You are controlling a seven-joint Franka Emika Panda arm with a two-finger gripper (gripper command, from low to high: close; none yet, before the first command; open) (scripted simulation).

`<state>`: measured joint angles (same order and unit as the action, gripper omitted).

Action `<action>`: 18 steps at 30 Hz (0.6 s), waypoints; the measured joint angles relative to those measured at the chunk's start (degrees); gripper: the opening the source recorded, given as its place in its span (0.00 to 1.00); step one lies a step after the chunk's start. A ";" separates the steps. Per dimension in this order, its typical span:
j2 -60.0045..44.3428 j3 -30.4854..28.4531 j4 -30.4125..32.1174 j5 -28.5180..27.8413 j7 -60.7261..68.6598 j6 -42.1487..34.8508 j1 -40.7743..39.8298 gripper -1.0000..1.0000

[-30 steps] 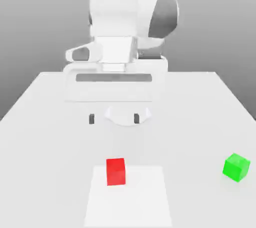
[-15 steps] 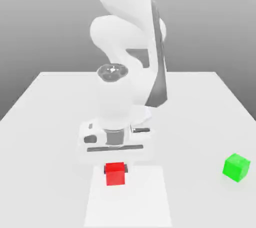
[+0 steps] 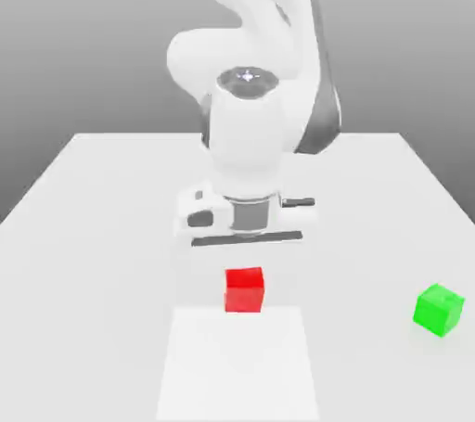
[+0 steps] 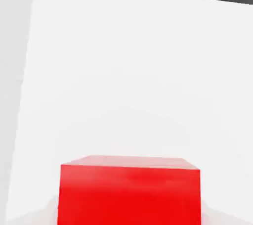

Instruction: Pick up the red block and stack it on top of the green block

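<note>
The red block (image 3: 244,288) hangs directly under the white hand of the arm, a little above the table, with my gripper (image 3: 245,268) shut on it. In the hand view the red block (image 4: 129,192) sits very close to the camera with the white table beyond it. The green block (image 3: 438,309) rests on the table at the exterior view's right, well apart from the hand and slightly nearer the front edge than the red block.
The white table (image 3: 93,225) spreads on all sides. A lighter square patch (image 3: 237,364) lies on it just in front of the red block. The arm's body (image 3: 250,68) rises behind the hand.
The hand came down over the red block and closed on it. The block has since moved up and toward the exterior view's right with the hand. The green block stayed put.
</note>
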<state>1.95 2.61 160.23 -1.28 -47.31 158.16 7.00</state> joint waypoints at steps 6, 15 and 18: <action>-1.92 4.49 -5.36 -0.40 -14.66 -3.53 11.22 0.00; -6.97 11.30 -12.24 -1.52 -33.40 -5.17 22.99 0.00; -12.54 9.62 -12.68 -4.84 -36.25 -0.21 24.10 0.00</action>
<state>-10.59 12.23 147.55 -6.12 -83.57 157.95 31.10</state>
